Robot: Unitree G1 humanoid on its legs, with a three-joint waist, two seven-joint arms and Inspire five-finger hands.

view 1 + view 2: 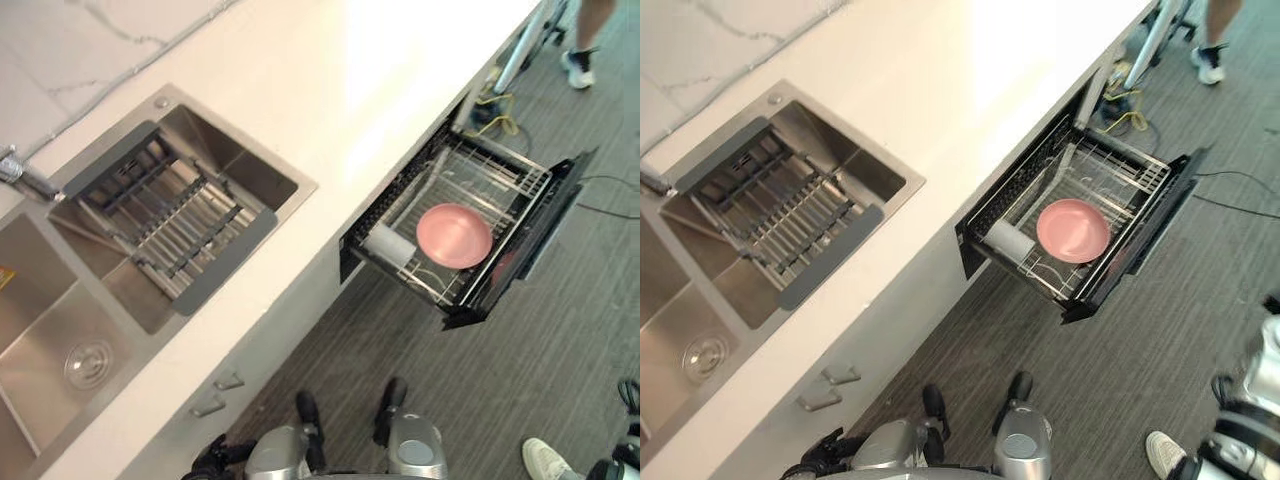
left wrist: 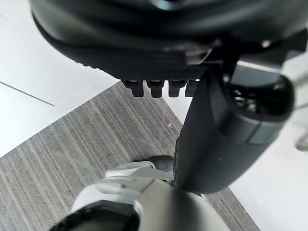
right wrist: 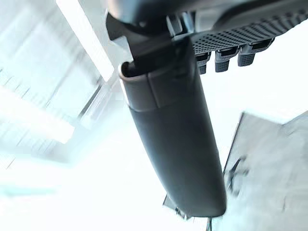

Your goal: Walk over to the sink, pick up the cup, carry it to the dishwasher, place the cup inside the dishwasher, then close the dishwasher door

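A white cup (image 1: 388, 245) lies on its side in the wire rack of the open dishwasher (image 1: 530, 235), next to a pink plate (image 1: 454, 235). The dishwasher stands pulled out from under the white counter (image 1: 330, 90), at the right of the sink (image 1: 60, 330). My left hand (image 2: 216, 139) hangs low over the grey floor with straight fingers and holds nothing. My right hand (image 3: 178, 144) is also empty, thumb extended, away from the cup.
A metal drying rack (image 1: 170, 215) spans the sink's far basin, with a faucet (image 1: 15, 170) beside it. A person's shoe (image 1: 578, 68) stands past the dishwasher, and another shoe (image 1: 545, 460) is at my right. Yellow cable (image 1: 495, 110) lies by the counter's end.
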